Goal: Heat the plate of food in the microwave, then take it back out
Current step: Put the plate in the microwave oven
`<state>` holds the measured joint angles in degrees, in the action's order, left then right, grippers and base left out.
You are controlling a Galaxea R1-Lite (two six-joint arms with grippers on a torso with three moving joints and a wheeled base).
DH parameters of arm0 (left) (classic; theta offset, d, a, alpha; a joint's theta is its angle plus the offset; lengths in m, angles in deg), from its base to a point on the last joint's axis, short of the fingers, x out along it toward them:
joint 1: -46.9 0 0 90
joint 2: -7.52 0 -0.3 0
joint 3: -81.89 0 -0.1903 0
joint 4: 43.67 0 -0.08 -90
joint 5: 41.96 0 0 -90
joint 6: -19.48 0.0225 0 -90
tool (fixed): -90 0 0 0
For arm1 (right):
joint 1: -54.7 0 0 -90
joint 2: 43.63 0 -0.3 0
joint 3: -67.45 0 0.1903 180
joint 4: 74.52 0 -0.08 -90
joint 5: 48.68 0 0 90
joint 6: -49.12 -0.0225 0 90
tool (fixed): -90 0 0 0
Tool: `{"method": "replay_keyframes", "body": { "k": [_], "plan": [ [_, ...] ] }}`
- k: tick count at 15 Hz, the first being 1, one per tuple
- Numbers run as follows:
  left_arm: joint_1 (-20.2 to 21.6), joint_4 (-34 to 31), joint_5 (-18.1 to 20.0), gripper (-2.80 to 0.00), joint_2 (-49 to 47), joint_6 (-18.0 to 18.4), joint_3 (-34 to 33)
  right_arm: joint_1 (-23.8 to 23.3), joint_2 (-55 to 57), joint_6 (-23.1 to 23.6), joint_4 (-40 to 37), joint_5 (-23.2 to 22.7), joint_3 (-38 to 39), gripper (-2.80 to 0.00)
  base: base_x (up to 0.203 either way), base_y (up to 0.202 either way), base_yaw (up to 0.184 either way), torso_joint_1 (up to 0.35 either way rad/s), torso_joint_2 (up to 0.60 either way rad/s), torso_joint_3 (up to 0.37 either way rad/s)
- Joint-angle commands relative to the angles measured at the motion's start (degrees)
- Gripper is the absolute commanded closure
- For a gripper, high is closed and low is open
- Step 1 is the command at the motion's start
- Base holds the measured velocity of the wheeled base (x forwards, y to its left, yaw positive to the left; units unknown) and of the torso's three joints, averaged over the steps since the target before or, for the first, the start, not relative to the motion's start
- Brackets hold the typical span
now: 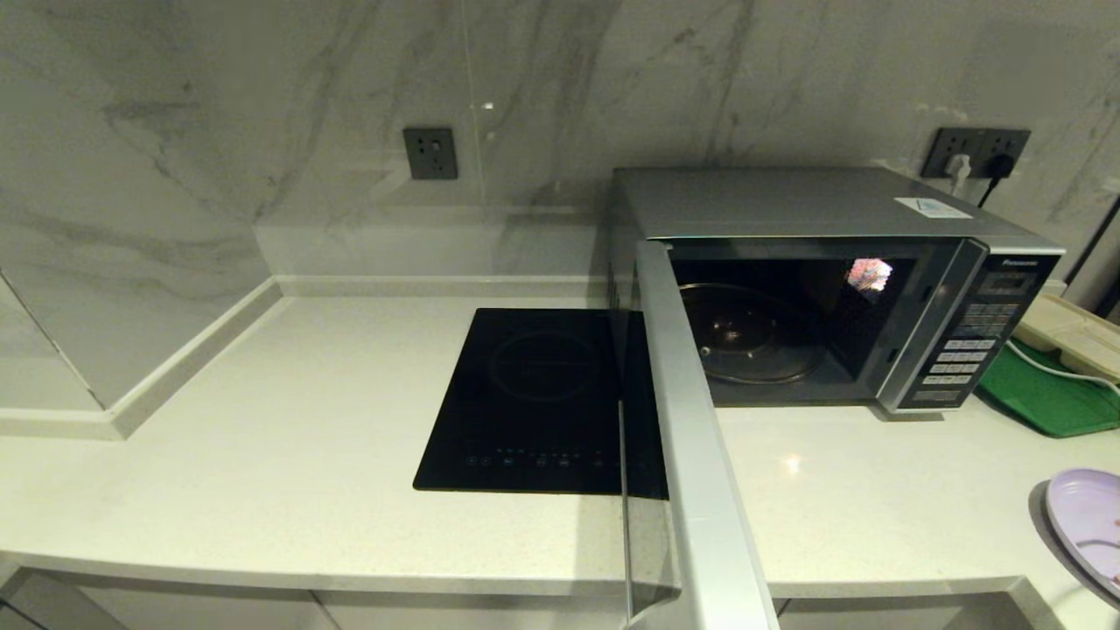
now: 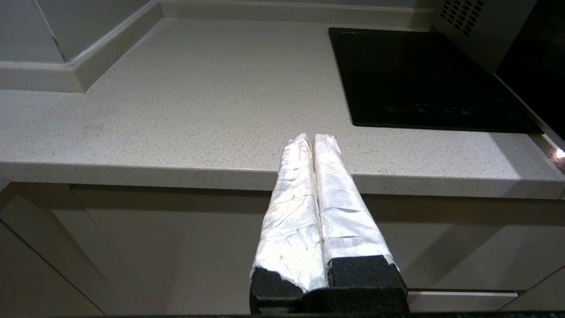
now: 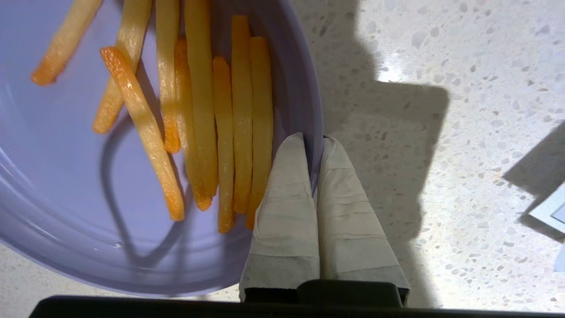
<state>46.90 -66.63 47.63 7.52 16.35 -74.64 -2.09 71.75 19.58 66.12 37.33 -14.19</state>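
Observation:
The silver microwave (image 1: 814,210) stands on the counter with its door (image 1: 700,490) swung wide open toward me; the glass turntable (image 1: 744,337) inside is bare. The pale lilac plate of food (image 1: 1089,525) shows at the head view's right edge, above the counter. In the right wrist view my right gripper (image 3: 314,140) is shut on the plate's rim (image 3: 309,106), one finger inside and one outside, beside several orange-yellow fries (image 3: 220,128). My left gripper (image 2: 312,140) is shut on nothing, well above the counter's height, near its front edge.
A black induction hob (image 1: 538,402) lies left of the microwave, partly behind the open door. A green tray (image 1: 1050,398) with a white power strip (image 1: 1072,332) sits right of the microwave. The white counter (image 1: 262,437) meets a marble wall.

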Motion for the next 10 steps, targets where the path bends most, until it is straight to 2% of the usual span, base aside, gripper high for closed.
{"method": "replay_keyframes", "body": {
  "k": [1,3,7,10],
  "plan": [
    [0.0,0.0,0.0,0.00,0.0,0.0,0.0,-0.2,0.0,0.1,-0.1,-0.1,0.0,0.00,0.000,0.000,0.000,0.000,0.00,0.000],
    [0.0,0.0,0.0,0.00,0.0,0.0,0.0,-0.1,-1.0,1.3,-0.1,-0.6,-0.1,0.00,0.000,0.000,0.000,0.000,0.00,0.000],
    [0.0,0.0,0.0,0.00,0.0,0.0,0.0,0.2,-5.9,6.8,-1.0,-5.7,0.9,0.00,0.000,0.000,0.000,0.000,0.00,0.000],
    [0.0,0.0,0.0,0.00,0.0,0.0,0.0,1.6,-8.0,9.3,-3.1,-6.4,1.7,0.00,0.000,0.000,0.000,0.000,0.00,0.000]
  ]
}}
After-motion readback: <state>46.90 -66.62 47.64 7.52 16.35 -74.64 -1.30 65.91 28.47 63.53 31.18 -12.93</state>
